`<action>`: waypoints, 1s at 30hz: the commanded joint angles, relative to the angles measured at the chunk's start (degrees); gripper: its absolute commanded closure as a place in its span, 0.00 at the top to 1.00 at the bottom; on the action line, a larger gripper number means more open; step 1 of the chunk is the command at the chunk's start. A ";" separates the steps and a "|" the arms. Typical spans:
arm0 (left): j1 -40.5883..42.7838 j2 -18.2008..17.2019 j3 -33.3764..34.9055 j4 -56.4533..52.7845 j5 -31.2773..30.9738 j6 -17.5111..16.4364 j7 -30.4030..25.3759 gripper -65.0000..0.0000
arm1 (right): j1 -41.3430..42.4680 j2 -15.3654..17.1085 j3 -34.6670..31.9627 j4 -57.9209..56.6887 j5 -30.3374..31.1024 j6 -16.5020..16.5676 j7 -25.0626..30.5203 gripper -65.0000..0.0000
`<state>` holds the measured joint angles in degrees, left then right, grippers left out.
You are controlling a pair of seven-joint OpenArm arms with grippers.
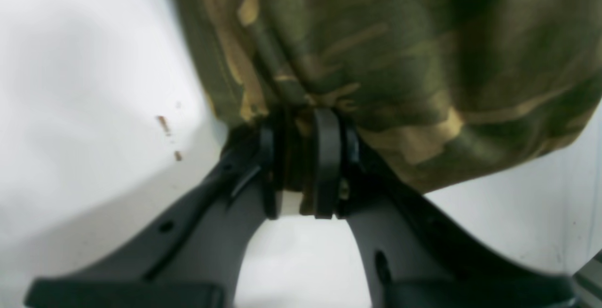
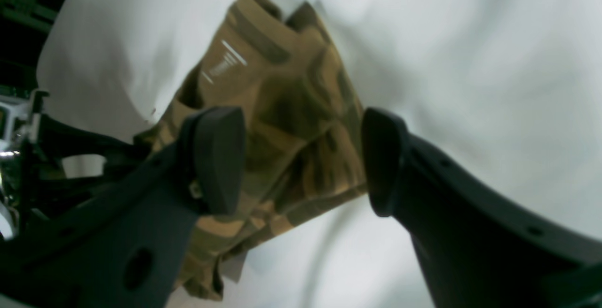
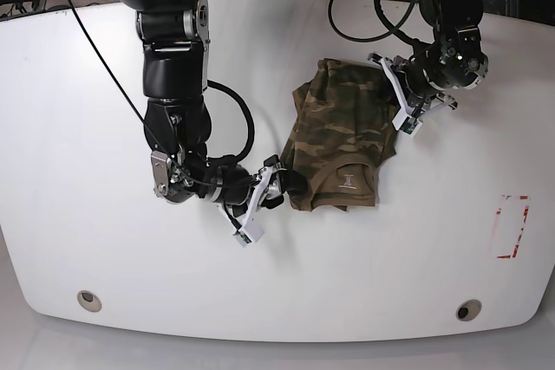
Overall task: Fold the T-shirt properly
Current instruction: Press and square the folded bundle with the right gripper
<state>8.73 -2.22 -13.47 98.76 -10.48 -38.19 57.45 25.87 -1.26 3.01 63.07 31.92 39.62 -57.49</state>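
Observation:
The camouflage T-shirt (image 3: 338,132) lies folded into a compact rectangle mid-table, its tan neck label facing up near the front edge. My left gripper (image 1: 301,124) is shut on a bunched fold of the T-shirt (image 1: 400,54); in the base view the left gripper (image 3: 397,97) sits at the cloth's right edge. My right gripper (image 2: 301,157) stands open, and the T-shirt (image 2: 287,110) lies beyond the gap between its fingers (image 2: 218,157). In the base view the right gripper (image 3: 284,184) is at the shirt's front-left corner.
The white table (image 3: 104,214) carries a red-outlined rectangle mark (image 3: 509,226) at the right and two round fittings (image 3: 87,300) near the front edge. Cables hang along the back edge. Small brown specks (image 1: 164,124) mark the surface beside the left gripper.

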 commanded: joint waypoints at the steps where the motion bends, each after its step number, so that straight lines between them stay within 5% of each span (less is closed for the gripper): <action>1: 0.19 -0.20 -0.02 0.89 -0.55 0.00 -0.62 0.13 | 1.87 -1.25 0.03 0.45 1.53 0.38 1.27 0.57; 15: 0.81 -0.20 -0.02 1.33 -0.64 0.00 -0.62 0.13 | 1.69 -3.09 0.03 0.36 1.26 0.38 5.41 0.56; 25: 0.81 -0.20 -0.02 1.33 -0.64 0.00 -0.62 0.13 | 1.78 -3.80 -0.06 -5.09 1.26 0.38 6.73 0.07; 30: 0.72 -0.20 -0.02 1.33 -0.64 0.00 -0.62 0.13 | 0.99 -3.62 0.03 -0.52 1.53 0.38 5.85 0.00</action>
<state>9.82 -2.22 -13.45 99.00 -10.96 -38.17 57.23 24.95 -4.80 2.94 58.98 31.57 39.42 -52.66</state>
